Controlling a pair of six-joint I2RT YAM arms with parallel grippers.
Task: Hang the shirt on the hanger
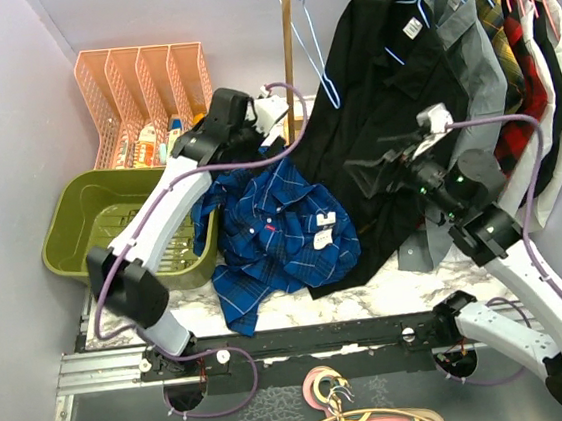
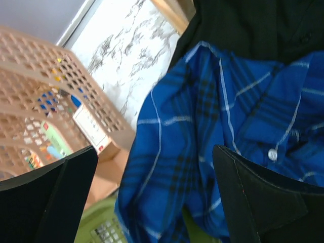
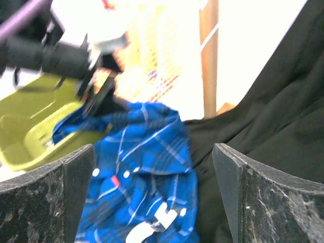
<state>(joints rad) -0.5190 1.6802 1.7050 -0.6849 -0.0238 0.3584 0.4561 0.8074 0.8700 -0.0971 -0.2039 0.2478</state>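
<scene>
The royal-blue plaid shirt (image 1: 273, 231) lies crumpled on the table, its left part draped over the rim of a green bin. It also shows in the left wrist view (image 2: 202, 126) and the right wrist view (image 3: 147, 172). The light-blue wire hanger (image 1: 312, 41) hangs empty from the rail, beside the wooden pole. My left gripper (image 1: 254, 145) is open just above the shirt's upper edge, with the cloth between and beyond its jaws (image 2: 154, 152). My right gripper (image 1: 370, 173) is open and empty (image 3: 153, 149), in front of the hanging black shirt and facing the blue shirt.
A black shirt (image 1: 381, 109) hangs from the rail down to the table, touching the blue shirt. More shirts (image 1: 517, 65) hang to the right. A green bin (image 1: 81, 216) and pink file rack (image 1: 142, 84) stand at left. A hanger pile (image 1: 342, 410) lies at the near edge.
</scene>
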